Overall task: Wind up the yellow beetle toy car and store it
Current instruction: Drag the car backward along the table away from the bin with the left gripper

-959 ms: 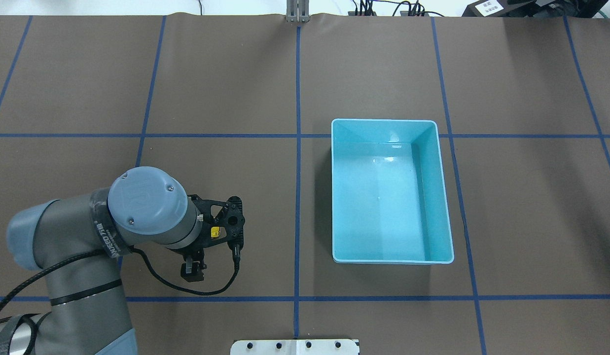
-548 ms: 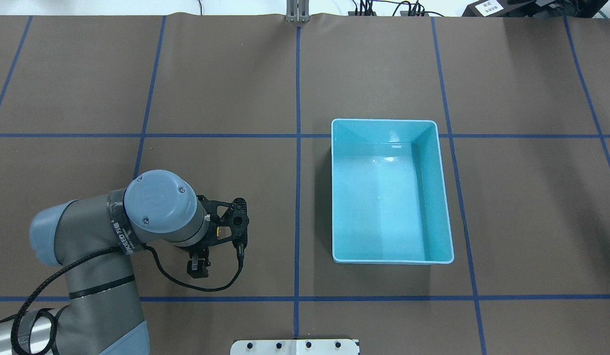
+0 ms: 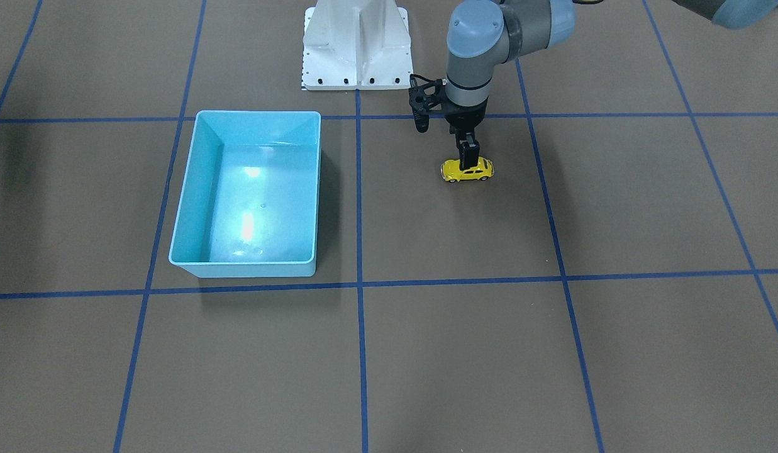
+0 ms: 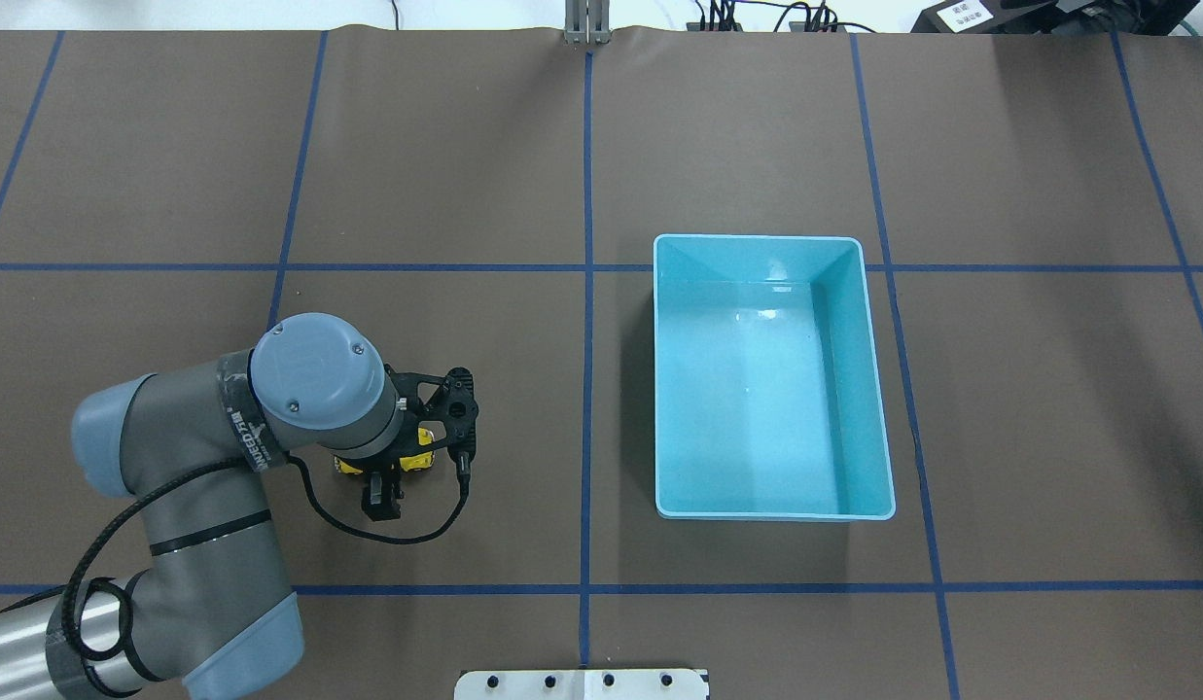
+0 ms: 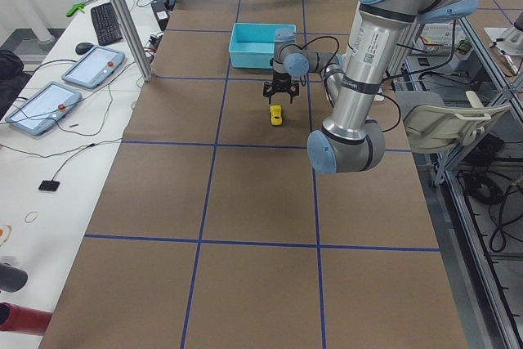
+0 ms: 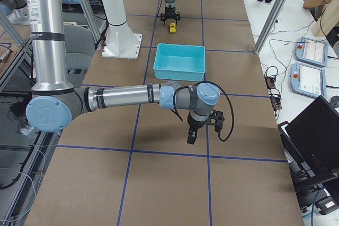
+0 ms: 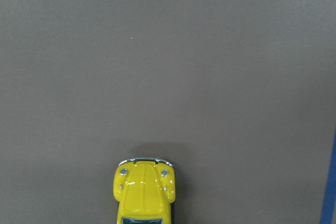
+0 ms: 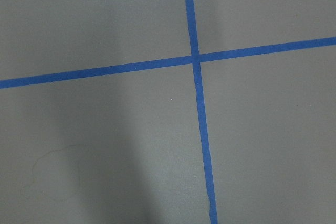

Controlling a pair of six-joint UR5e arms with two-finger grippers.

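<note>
Front-facing view: light blue bin (image 3: 197, 189) at left; well apart, the yellow beetle toy car (image 3: 483, 170) stands on the table (image 3: 615, 189), left gripper (image 3: 469, 165) hovering near its roof. It is not clamped. We judge wind-up is next: grip firmly, drag backward.

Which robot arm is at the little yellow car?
The left: the left end effector hovers near the yellow beetle toy car; the right end effector hangs beyond the light blue bin.
</note>
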